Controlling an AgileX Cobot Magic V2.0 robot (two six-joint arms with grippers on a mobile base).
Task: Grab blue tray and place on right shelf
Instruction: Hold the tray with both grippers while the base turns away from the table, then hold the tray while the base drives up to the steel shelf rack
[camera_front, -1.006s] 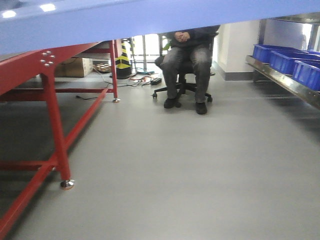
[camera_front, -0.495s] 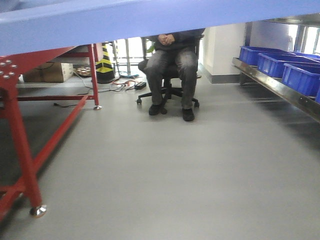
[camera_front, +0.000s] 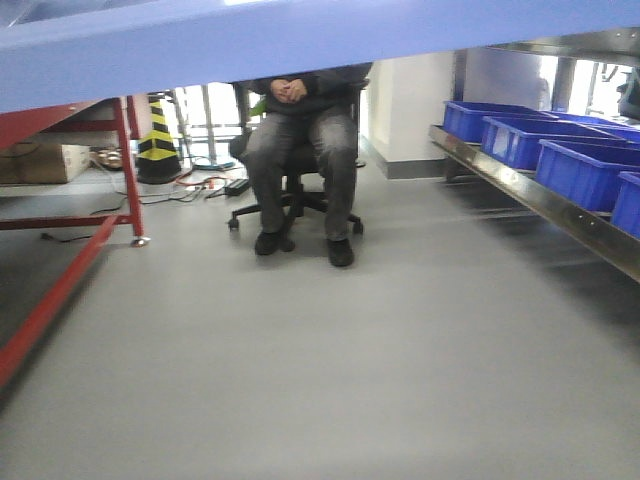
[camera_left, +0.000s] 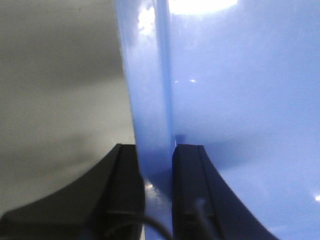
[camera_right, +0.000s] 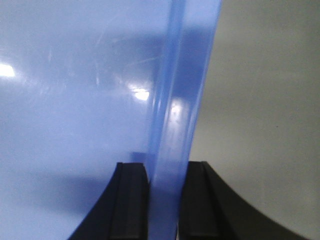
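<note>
The light periwinkle-blue tray (camera_front: 300, 40) fills the top of the front view, held up in the air across the frame. My left gripper (camera_left: 157, 155) is shut on the tray's left rim (camera_left: 150, 100); one black finger is outside the rim and one inside. My right gripper (camera_right: 165, 172) is shut on the tray's right rim (camera_right: 180, 100) in the same way. The stainless-steel right shelf (camera_front: 540, 205) runs along the right side of the front view, its flat front rail slanting toward the lower right.
Several darker blue storage bins (camera_front: 580, 165) stand on the steel shelf. A red-framed table (camera_front: 70, 270) is at the left. A seated person on an office chair (camera_front: 300, 160) is straight ahead, with a yellow-black cone (camera_front: 157, 145) and floor cables beside it.
The front view has swung to the right: the red table has slid out to the left, the person has shifted left, and the steel shelf with bins shows more and nearer.
</note>
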